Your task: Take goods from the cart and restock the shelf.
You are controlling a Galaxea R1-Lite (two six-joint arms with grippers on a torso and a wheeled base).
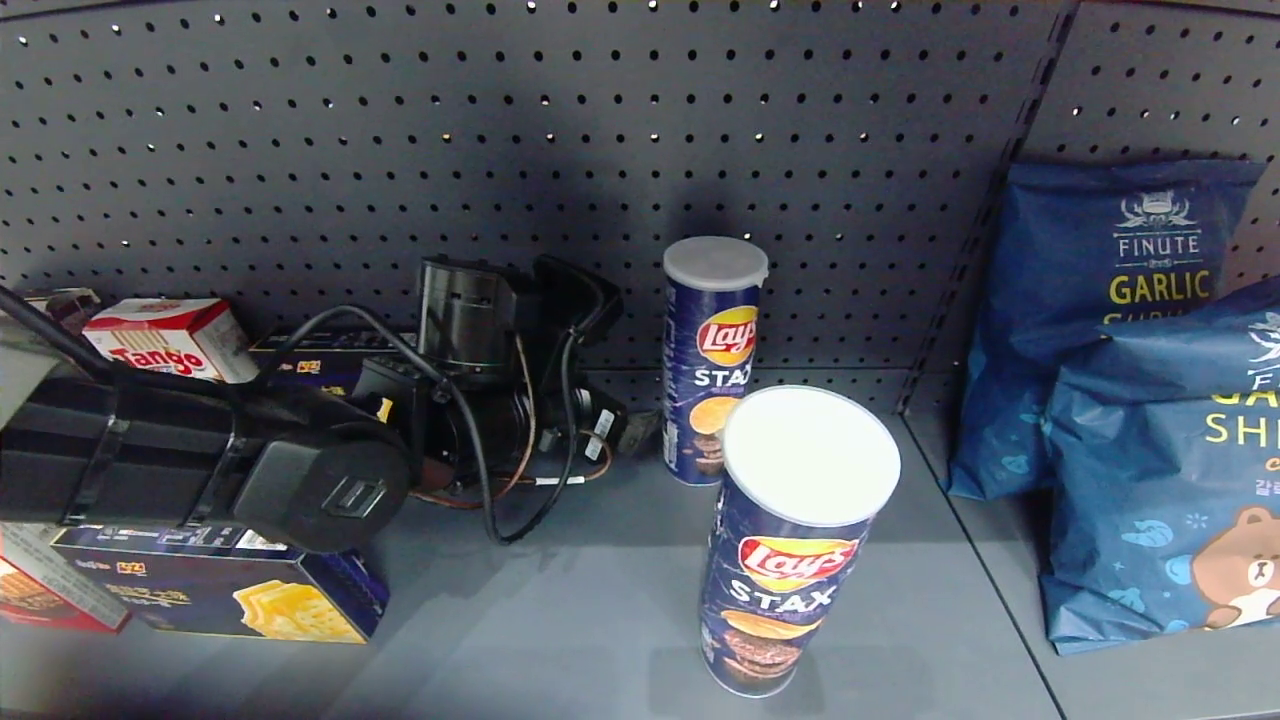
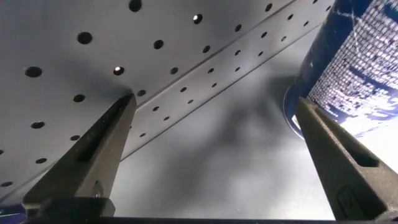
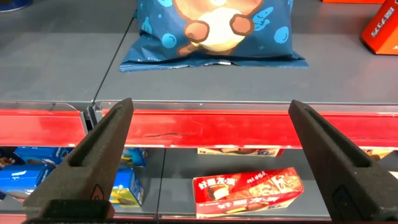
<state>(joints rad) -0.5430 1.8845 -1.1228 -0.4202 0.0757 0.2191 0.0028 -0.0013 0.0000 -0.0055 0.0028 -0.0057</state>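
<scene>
1. The rear can [image 1: 713, 380] of crisps was seen partly hidden behind the front can in the head view, standing on the shelf [image 1: 560, 600] close to the pegboard [image 1: 400, 150]. In the left wrist view only part of its blue side [image 2: 360, 62] was seen.
2. The front can [image 1: 795, 560] was stood nearer the shelf's front edge, just beside the rear can.
3. Both cans were kept upright, long axes vertical, white lids on top.
4. The left arm [image 1: 200, 450] was laid low across the shelf from the left, its wrist turned toward the rear can.
5. The left end effector [image 2: 214, 102] was spread wide and held nothing. The rear can was seen just beside one finger [image 2: 329, 155].
6. The right end effector [image 3: 210, 104] was likewise spread wide and empty. Beyond it a red rail [image 3: 205, 127], a blue bag [image 3: 211, 31] and a red box [image 3: 249, 190] on a lower shelf were shown.
</scene>
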